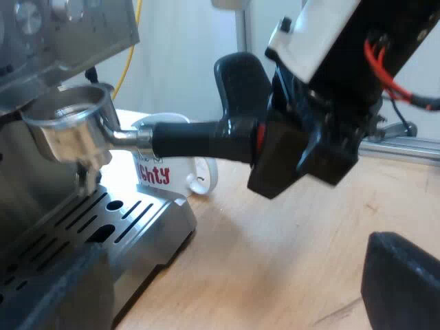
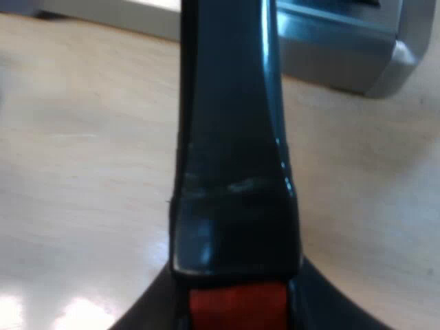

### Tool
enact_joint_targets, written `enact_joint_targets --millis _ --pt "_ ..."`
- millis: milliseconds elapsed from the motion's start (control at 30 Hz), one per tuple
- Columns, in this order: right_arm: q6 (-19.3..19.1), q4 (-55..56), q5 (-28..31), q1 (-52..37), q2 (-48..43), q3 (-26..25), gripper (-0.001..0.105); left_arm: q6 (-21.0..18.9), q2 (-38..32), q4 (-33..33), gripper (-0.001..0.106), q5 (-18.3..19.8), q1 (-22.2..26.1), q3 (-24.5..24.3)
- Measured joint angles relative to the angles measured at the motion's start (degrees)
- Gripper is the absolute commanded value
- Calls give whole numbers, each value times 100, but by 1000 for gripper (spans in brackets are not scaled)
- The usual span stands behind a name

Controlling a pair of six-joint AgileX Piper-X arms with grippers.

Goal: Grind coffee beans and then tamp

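Observation:
The metal holder (image 1: 69,127) hangs level under the espresso machine's (image 1: 62,34) front, its empty basket just above the drip tray (image 1: 117,220). My right gripper (image 1: 289,151) is shut on the far end of the holder's dark handle (image 1: 199,141). Seen from that wrist, the handle (image 2: 234,137) runs away from the camera over the wooden table, and its red end (image 2: 237,306) sits between the fingers. My left gripper (image 1: 227,302) stands open below the handle and holds nothing; one of its fingers (image 1: 402,282) shows near the table.
A white mug (image 1: 168,172) with red lettering stands on the wooden table (image 1: 275,254) behind the holder, beside the drip tray. The machine's metal base (image 2: 344,48) lies beyond the handle. A metal rail (image 1: 405,144) runs along the table's far side.

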Motion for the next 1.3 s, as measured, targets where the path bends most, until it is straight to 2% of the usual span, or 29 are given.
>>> enact_joint_targets --millis 133,333,467,533,567,800,1067,1233,1300 --pt "14 80 83 242 -150 32 0 0 -280 340 80 -15 0 0" --pt "39 14 205 472 -218 61 0 0 -465 477 80 -15 0 0" --pt "476 -61 297 748 -330 485 0 0 -499 652 80 -15 0 -15" --pt "521 -61 318 794 -344 537 0 0 -499 713 80 -15 0 -14" --pt "743 -42 362 1036 -443 774 0 0 -499 712 80 -15 0 -14" --pt "979 -42 488 1332 -762 1005 0 0 -499 712 80 -15 0 -14" --pt "982 -57 694 1560 -782 1055 0 -91 -499 712 80 69 0 -14" --pt "728 -189 686 1560 -782 1212 0 -91 -499 712 80 69 0 -14" --pt "475 -556 624 1560 -782 1381 0 -91 -499 712 80 69 0 -14"
